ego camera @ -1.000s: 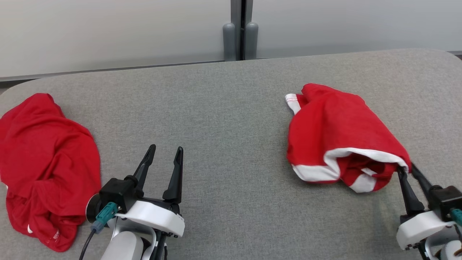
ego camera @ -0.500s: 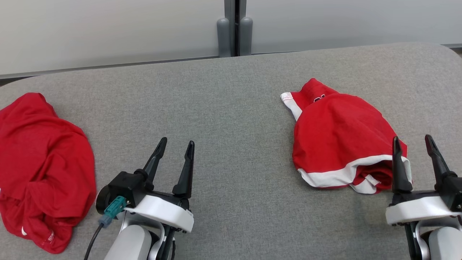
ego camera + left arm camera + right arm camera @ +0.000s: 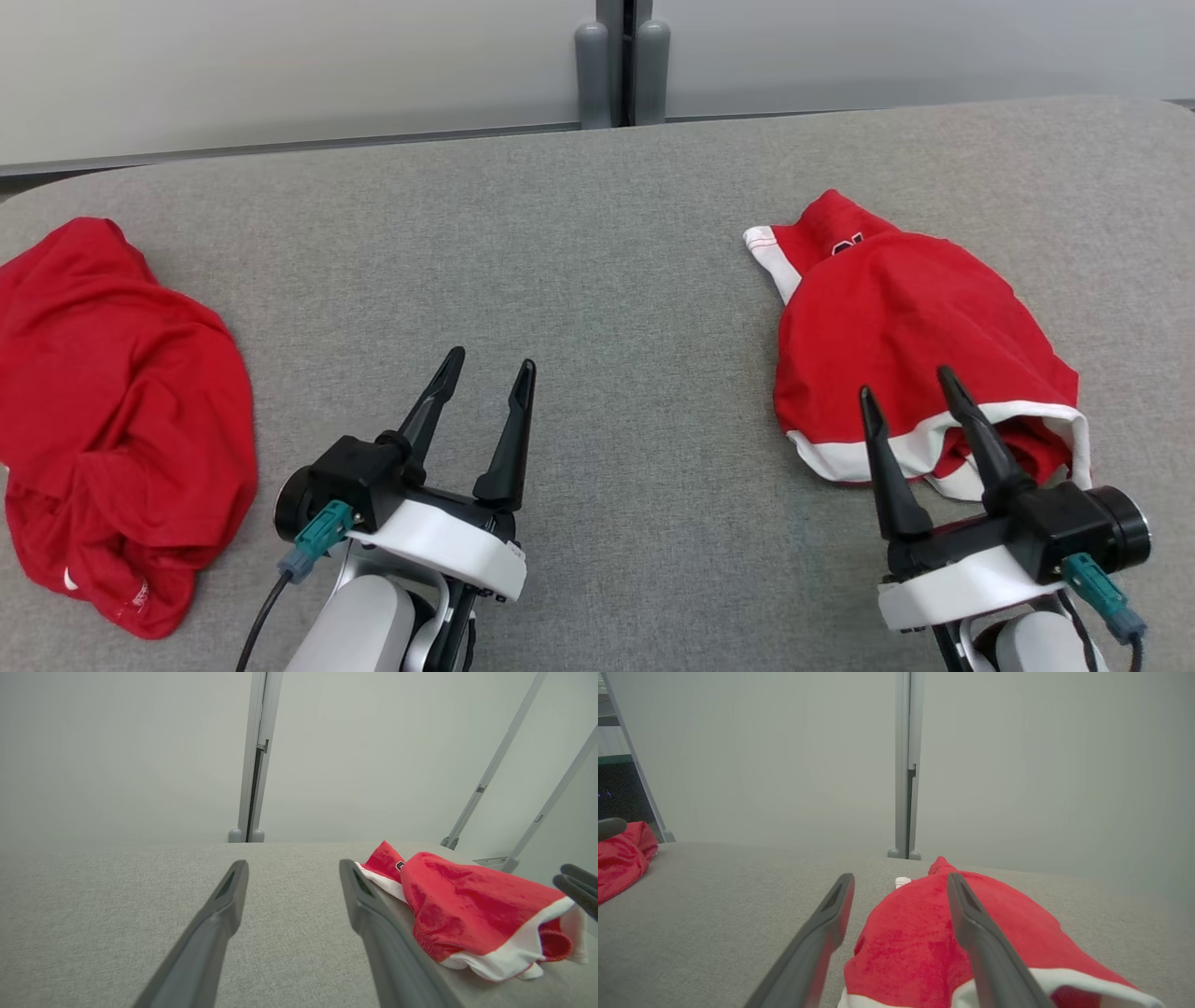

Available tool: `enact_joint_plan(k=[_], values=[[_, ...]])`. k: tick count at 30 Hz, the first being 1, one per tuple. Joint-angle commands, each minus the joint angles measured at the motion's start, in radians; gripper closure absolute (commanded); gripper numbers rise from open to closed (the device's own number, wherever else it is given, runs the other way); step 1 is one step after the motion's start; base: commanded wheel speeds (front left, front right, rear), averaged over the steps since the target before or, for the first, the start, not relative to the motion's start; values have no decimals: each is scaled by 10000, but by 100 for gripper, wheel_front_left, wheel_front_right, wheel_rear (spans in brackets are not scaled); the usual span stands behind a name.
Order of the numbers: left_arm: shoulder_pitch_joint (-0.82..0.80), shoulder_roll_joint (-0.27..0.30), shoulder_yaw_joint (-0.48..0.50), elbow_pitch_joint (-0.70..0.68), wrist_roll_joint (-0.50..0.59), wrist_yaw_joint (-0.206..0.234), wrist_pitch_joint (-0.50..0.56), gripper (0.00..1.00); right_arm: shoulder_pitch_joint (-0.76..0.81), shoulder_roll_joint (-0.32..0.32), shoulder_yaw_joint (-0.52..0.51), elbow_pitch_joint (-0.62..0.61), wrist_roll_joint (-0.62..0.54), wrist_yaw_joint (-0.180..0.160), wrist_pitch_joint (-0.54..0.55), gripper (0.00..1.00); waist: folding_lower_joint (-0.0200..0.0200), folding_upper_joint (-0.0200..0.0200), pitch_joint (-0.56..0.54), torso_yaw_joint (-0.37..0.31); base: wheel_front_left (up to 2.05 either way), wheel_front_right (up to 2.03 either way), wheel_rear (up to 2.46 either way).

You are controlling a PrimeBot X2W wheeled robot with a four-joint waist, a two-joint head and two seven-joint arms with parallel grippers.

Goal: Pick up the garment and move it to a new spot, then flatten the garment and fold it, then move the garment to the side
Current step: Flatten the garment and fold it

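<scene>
Presently the red-and-white garment (image 3: 915, 317) lies bunched to the robot's right of the grey post (image 3: 623, 65), while the right gripper (image 3: 904, 382) and the left gripper (image 3: 491, 358) stand open and empty; pinching only one layer of the hem (image 3: 840, 460) risks dragging the heap, not flattening it.

Table (image 3: 597, 280): grey fabric top, far corners rounded. Two garments lie on it, well apart. The plain red garment (image 3: 112, 411) is crumpled at the far left, with its near end close to the near edge. The red garment with white trim (image 3: 896, 317) is bunched on the right, white hem facing near and a white-edged flap sticking out far-left.
</scene>
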Motion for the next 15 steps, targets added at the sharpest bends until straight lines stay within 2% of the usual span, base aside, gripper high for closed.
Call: enact_joint_plan(k=[1,8,15], values=[[-48,41,21,46,-37,59,-23,0,-150,-162,208,223,-100,-1,-16,0,0,0,53,144,0,0,0],[-103,39,-81,109,-156,83,-23,0,-687,-289,638,2323,-550,-1,80,0,0,0,207,780,0,0,0],[-123,38,-243,17,-300,161,-23,0,-1404,-217,-224,4054,-1346,-1,262,0,0,0,430,1396,0,0,0]])
